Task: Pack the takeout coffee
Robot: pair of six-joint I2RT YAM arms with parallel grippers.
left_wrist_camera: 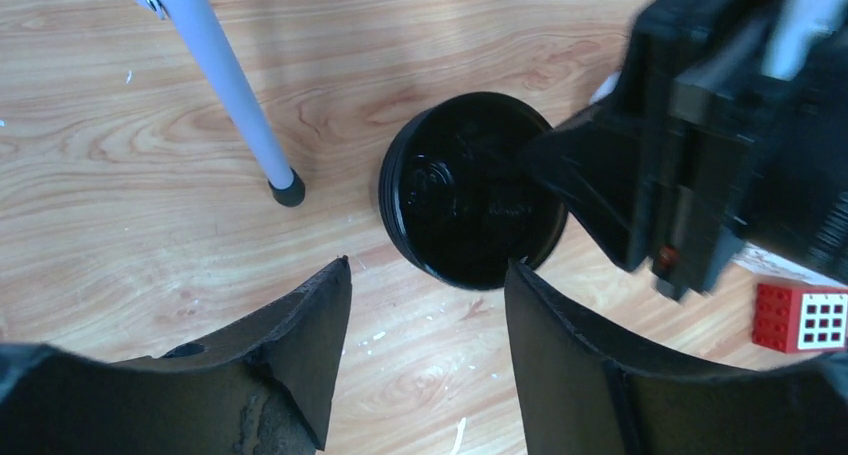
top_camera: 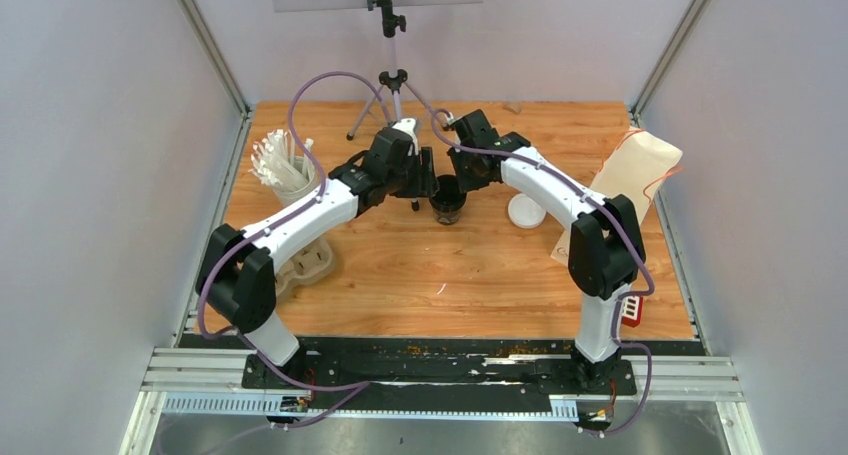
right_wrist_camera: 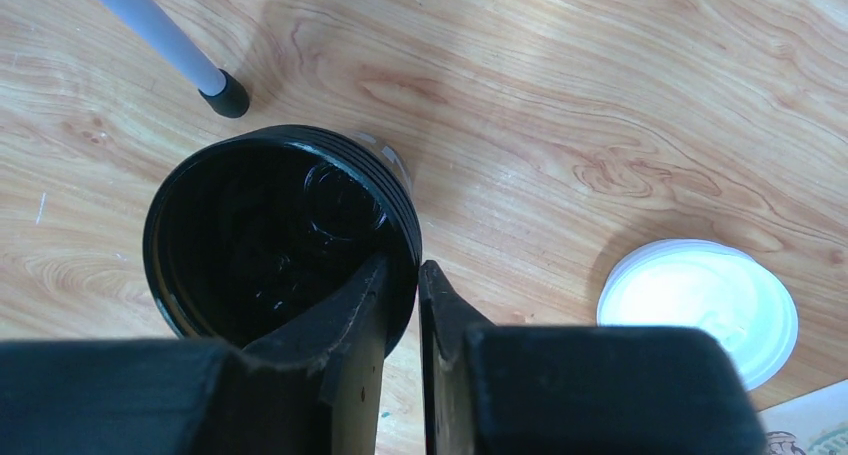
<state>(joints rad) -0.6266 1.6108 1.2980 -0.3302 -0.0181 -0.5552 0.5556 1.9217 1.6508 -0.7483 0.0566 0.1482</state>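
The black cup (top_camera: 447, 202) stands unlidded, white lid (top_camera: 526, 211) lying well right of it. Right end effector (right_wrist_camera: 403, 272) straddles its rim, grip unclear; left end effector (left_wrist_camera: 428, 275) gapes beside it. Lidding, packing remain.

A black cup (top_camera: 447, 203) is standing upright and lidless at mid-counter, its open mouth showing a dark, glossy inside. A round white lid (top_camera: 526, 211) is lying flat on the wood nearby to its right, not touching.
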